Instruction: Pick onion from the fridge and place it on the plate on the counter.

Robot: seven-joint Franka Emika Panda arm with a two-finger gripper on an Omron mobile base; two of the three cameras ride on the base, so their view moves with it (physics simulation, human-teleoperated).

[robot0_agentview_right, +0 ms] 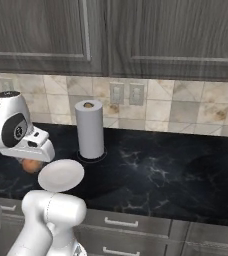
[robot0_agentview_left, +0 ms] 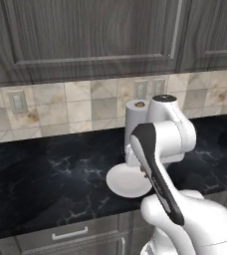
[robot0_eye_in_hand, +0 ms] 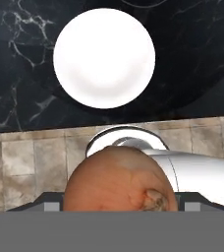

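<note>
Two base views from behind, left and right, sharing counter (robot0_agentview_left: pixel 46 169) and plate (robot0_agentview_right: pixel 61 175) — hand view close, looking down.

1. The counter (robot0_agentview_left: pixel 46 174) is a long black top with white marble veins. It runs across the left base view and the right base view, below a beige tiled wall.
2. Under the counter there are dark grey wood-grain cabinets (robot0_agentview_right: pixel 136 227) with silver handles.
3. The plate (robot0_agentview_right: pixel 61 175) lies flat on the counter, near its front edge. It is round, white and plain, with nothing on it.
4. The paper-towel roll (robot0_agentview_right: pixel 90 129) stands upright on the counter, behind the plate and closer to the wall. In the left base view it is partly hidden behind the arm.
5. In the hand view the plate sits on the dark marble surface.
</note>
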